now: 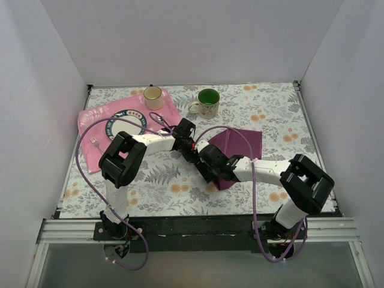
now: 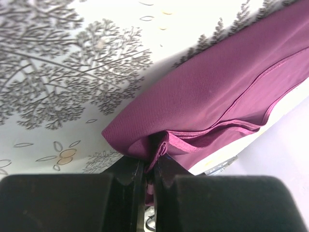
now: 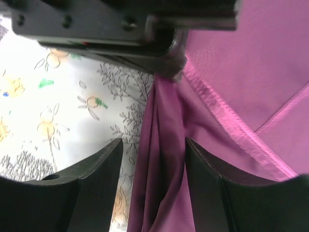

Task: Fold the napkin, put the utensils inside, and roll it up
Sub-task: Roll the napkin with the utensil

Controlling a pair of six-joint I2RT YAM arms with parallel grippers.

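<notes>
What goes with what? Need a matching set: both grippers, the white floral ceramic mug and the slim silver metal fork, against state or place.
Things:
1. left gripper
2. right gripper
3. white floral ceramic mug with green inside
4. slim silver metal fork

States or places:
A. lying on the light pink cloth mat, beside the round plate
B. shut on the dark purple cloth napkin
C. open, jaws either side of a napkin fold
D. upright on the floral tablecloth, beyond the napkin

Pairs: 1-B, 2-C, 3-D, 4-A

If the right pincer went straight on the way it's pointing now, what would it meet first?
The bunched napkin fold between its open fingers, likely; just beyond, the left pincer pinching that fold.
</notes>
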